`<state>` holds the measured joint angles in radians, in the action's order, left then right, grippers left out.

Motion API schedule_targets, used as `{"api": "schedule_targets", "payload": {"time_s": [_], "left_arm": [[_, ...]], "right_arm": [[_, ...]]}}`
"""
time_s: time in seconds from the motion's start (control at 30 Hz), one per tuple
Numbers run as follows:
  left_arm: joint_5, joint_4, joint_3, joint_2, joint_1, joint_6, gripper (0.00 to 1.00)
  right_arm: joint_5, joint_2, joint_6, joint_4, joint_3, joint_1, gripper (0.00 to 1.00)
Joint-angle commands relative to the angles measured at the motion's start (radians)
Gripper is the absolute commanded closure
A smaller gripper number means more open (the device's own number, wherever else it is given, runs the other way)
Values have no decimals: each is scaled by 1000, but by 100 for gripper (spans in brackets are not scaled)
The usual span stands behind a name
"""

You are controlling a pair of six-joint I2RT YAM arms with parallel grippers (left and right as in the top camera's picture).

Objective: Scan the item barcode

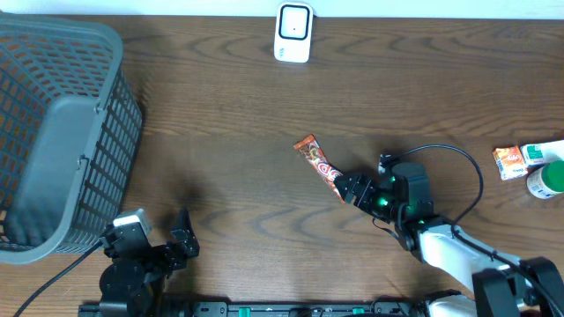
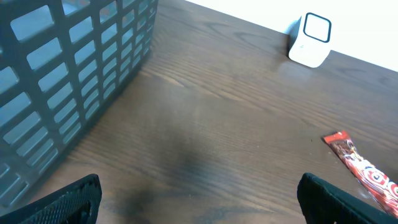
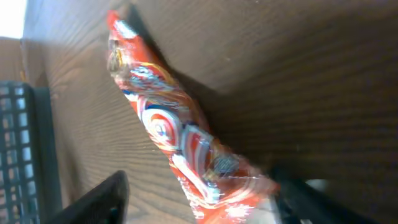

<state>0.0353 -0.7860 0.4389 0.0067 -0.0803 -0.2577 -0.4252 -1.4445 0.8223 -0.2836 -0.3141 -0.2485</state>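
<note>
A dark brown wood-grain table [image 1: 229, 106] fills every view, with a pale strip of wall along its far edge at the top of the overhead frame. A grey slatted basket [image 1: 62, 132] takes up the overhead's upper left, and a white scanner [image 1: 293, 33] stands at top centre.

The red and orange snack packet [image 1: 319, 165] lies flat just right of centre, slanting down to the right. The right gripper [image 1: 352, 189] sits at its lower end. The right wrist view alone shows the fit: the dark fingers [image 3: 99, 199] stand either side of the packet's crumpled end, closing, with bare table visible between one finger and the wrapper.

The left gripper [image 2: 199, 205], at the overhead's lower left, is spread wide over bare wood, grasping nothing.

Only the overhead shows the small orange pack [image 1: 508, 161], white box [image 1: 542, 151] and green-and-white bottle [image 1: 548, 180] at the right edge
</note>
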Motion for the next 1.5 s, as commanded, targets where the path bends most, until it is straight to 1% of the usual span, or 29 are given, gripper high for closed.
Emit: {"api": "schedule_targets", "payload": {"time_s": [0.0,0.03,0.07,0.17,0.3,0.4,0.5,0.6,0.7,0.77,0.8,0.83,0.9,0.93,0.97,1.07,1.13,1.2,1.27,1.33,1.47], "left_arm": [[2,1,3,-1,-3,13,2],[2,1,3,-1,-3,13,2],[2,1,3,-1,-3,13,2],[2,0,3,-1,-3,13,2],[2,1,3,-1,-3,13,2],[2,1,3,-1,-3,13,2],[2,1,3,-1,-3,13,2],[2,1,3,-1,-3,13,2],[2,1,3,-1,-3,13,2],[2,1,3,-1,-3,13,2],[2,1,3,-1,-3,13,2],[2,1,3,-1,-3,13,2],[2,1,3,-1,-3,13,2],[2,1,3,-1,-3,13,2],[2,1,3,-1,-3,13,2],[2,1,3,-1,-3,13,2],[2,1,3,-1,-3,13,2],[2,1,3,-1,-3,13,2],[2,1,3,-1,-3,13,2],[2,1,3,-1,-3,13,2],[2,1,3,-1,-3,13,2]], "right_arm": [[76,-178,37,37,105,-2,60],[76,-198,38,6,105,-2,82],[76,-222,38,-35,105,-2,99],[80,-270,22,-164,105,-2,99],[71,-253,-42,-335,105,-2,99],[69,-185,-61,-411,104,-2,99],[69,-51,-102,-412,90,-2,98],[72,109,-132,-332,55,-2,98],[84,282,-184,-128,-29,-2,98],[91,359,-234,31,-93,-2,99],[105,384,-248,116,-124,-2,98],[128,401,-256,211,-155,0,80],[158,401,-254,336,-190,9,27],[150,388,-244,381,-196,19,11],[125,373,-231,410,-196,28,1],[54,307,-230,460,-196,34,1],[32,264,-312,460,-198,16,1],[17,214,-427,469,-222,-24,1],[28,185,-455,476,-251,-59,1],[81,160,-477,484,-287,-110,1],[282,109,-481,521,-377,-241,1]]}}
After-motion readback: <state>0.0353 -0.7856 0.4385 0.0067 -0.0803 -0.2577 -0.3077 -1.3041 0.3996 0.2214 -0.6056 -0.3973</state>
